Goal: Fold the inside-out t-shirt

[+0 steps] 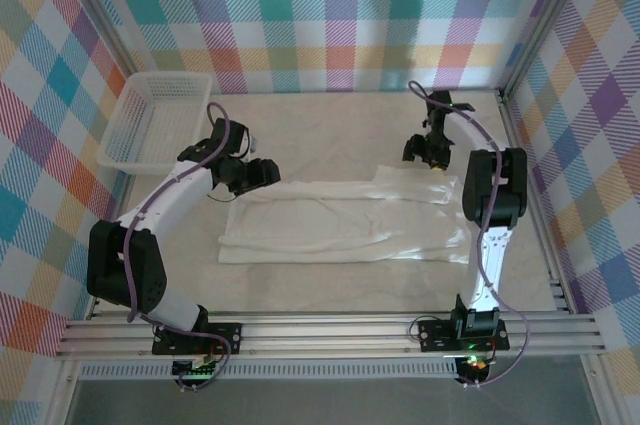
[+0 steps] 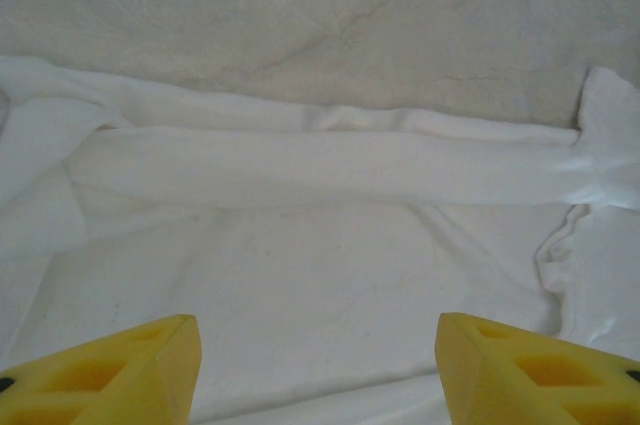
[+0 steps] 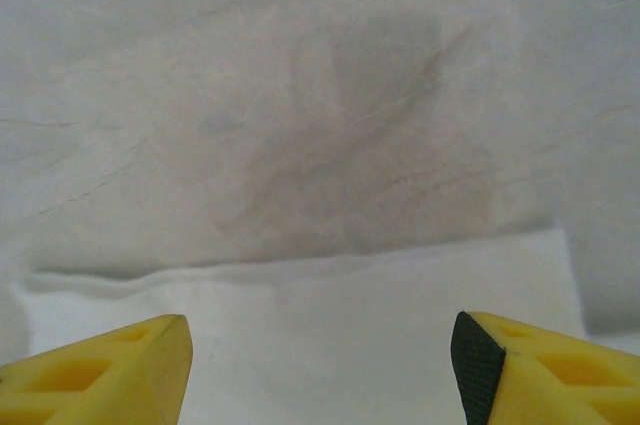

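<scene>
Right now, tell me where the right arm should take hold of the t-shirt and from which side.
Take the t-shirt by its far right corner, coming down from above on the far side. It lies flat on the table, so a thin free edge is the only part to pinch, and the right arm's open jaws hang right there.

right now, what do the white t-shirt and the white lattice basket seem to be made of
The plain white short-sleeved t-shirt: soft thin fabric, possibly cotton, matte; it creases and lies limp in flat folds. The white lattice basket: probably moulded plastic, since its open grid walls stand rigid.
</scene>
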{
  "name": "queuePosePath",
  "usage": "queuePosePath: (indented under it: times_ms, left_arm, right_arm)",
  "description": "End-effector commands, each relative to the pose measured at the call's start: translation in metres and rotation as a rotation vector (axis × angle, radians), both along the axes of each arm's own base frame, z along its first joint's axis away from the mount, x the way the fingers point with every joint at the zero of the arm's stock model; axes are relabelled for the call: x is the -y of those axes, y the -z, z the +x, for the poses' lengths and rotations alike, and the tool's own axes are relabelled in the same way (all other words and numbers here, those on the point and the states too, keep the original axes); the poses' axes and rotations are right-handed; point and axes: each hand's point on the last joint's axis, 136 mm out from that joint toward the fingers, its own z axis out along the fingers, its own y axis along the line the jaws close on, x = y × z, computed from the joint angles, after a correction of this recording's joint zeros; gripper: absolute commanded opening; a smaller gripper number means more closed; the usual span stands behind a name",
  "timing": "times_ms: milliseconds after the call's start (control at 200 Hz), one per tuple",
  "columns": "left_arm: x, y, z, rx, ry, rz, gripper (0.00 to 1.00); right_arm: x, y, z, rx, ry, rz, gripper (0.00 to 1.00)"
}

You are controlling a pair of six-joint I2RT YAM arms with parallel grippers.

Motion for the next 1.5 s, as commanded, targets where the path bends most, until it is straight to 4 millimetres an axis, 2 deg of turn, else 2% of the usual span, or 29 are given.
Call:
queuePosePath:
  times_ms: [0, 45, 80, 100, 170, 220, 315, 415, 500, 590, 635, 665, 670, 705, 760, 820, 875, 990, 1060, 1145, 1205, 1325, 1400, 1440, 1495]
  left_arm:
    - [0.009, -0.015, -0.004, 0.035, 0.018, -0.063, 0.63]
    - [0.009, -0.016, -0.007, 0.039, 0.019, -0.061, 0.64]
    - [0.007, -0.016, -0.008, 0.039, 0.017, -0.057, 0.64]
    - [0.006, -0.016, -0.009, 0.037, 0.016, -0.051, 0.64]
    - [0.005, -0.013, -0.012, 0.031, 0.014, -0.044, 0.64]
    - [0.004, -0.012, -0.014, 0.029, 0.015, -0.045, 0.64]
    - [0.005, -0.011, -0.015, 0.027, 0.017, -0.050, 0.63]
    - [0.006, -0.011, -0.016, 0.024, 0.022, -0.048, 0.63]
    - [0.005, -0.009, -0.016, 0.021, 0.023, -0.044, 0.64]
    - [0.005, -0.005, -0.017, 0.013, 0.020, -0.041, 0.63]
    - [0.005, -0.003, -0.016, 0.009, 0.020, -0.045, 0.64]
    - [0.006, -0.002, -0.016, 0.009, 0.023, -0.046, 0.63]
    - [0.006, -0.002, -0.016, 0.009, 0.023, -0.046, 0.63]
    - [0.007, -0.001, -0.015, 0.007, 0.023, -0.046, 0.64]
    - [0.008, 0.000, -0.015, 0.002, 0.026, -0.047, 0.63]
    - [0.008, 0.000, -0.014, 0.001, 0.032, -0.047, 0.64]
    - [0.009, 0.000, -0.014, -0.001, 0.037, -0.044, 0.64]
    - [0.009, 0.001, -0.013, 0.001, 0.038, -0.041, 0.64]
    - [0.009, 0.001, -0.013, 0.005, 0.032, -0.045, 0.64]
    - [0.009, 0.000, -0.014, 0.005, 0.030, -0.050, 0.64]
    - [0.008, -0.001, -0.015, 0.007, 0.030, -0.045, 0.63]
    - [0.007, -0.001, -0.016, 0.008, 0.032, -0.033, 0.64]
    - [0.007, 0.001, -0.016, 0.005, 0.033, -0.033, 0.64]
    - [0.007, 0.002, -0.017, 0.000, 0.032, -0.034, 0.64]
    - [0.008, 0.002, -0.017, -0.003, 0.035, -0.039, 0.63]
  right_arm:
    - [-0.015, 0.018, -0.009, -0.078, -0.028, 0.017, 0.62]
    - [-0.016, 0.018, -0.009, -0.074, -0.028, 0.022, 0.51]
    - [-0.017, 0.017, -0.008, -0.068, -0.026, 0.025, 0.33]
    - [-0.017, 0.015, -0.008, -0.065, -0.027, 0.024, 0.26]
    - [-0.016, 0.009, -0.008, -0.055, -0.026, 0.020, 0.09]
    - [-0.015, 0.001, -0.010, -0.045, -0.028, 0.019, 0.00]
    - [-0.013, -0.015, -0.018, -0.018, -0.029, 0.017, 0.00]
    - [-0.012, -0.031, -0.042, 0.012, -0.009, 0.031, 0.00]
    - [-0.008, -0.037, -0.077, 0.035, 0.050, 0.047, 0.00]
    - [-0.006, -0.023, -0.128, 0.028, 0.150, 0.088, 0.02]
    - [-0.007, -0.012, -0.152, 0.024, 0.186, 0.114, 0.15]
    - [-0.007, -0.003, -0.169, 0.021, 0.203, 0.127, 0.33]
    - [-0.007, -0.003, -0.169, 0.021, 0.203, 0.127, 0.33]
    - [-0.007, 0.003, -0.183, 0.013, 0.209, 0.138, 0.50]
    - [-0.007, 0.002, -0.192, 0.003, 0.199, 0.140, 0.60]
    - [-0.004, -0.010, -0.191, 0.005, 0.175, 0.118, 0.62]
    - [-0.003, -0.027, -0.182, 0.029, 0.154, 0.106, 0.61]
    - [-0.015, -0.062, -0.147, 0.129, 0.112, 0.159, 0.61]
    - [-0.027, -0.072, -0.126, 0.174, 0.089, 0.198, 0.61]
    - [-0.044, -0.070, -0.106, 0.177, 0.038, 0.208, 0.65]
    - [-0.052, -0.061, -0.096, 0.149, 0.016, 0.188, 0.69]
    - [-0.068, -0.039, -0.086, 0.093, -0.002, 0.221, 0.70]
    - [-0.083, -0.028, -0.086, 0.040, -0.021, 0.272, 0.64]
    - [-0.091, -0.028, -0.089, 0.018, -0.035, 0.295, 0.53]
    - [-0.100, -0.033, -0.095, 0.010, -0.056, 0.329, 0.33]
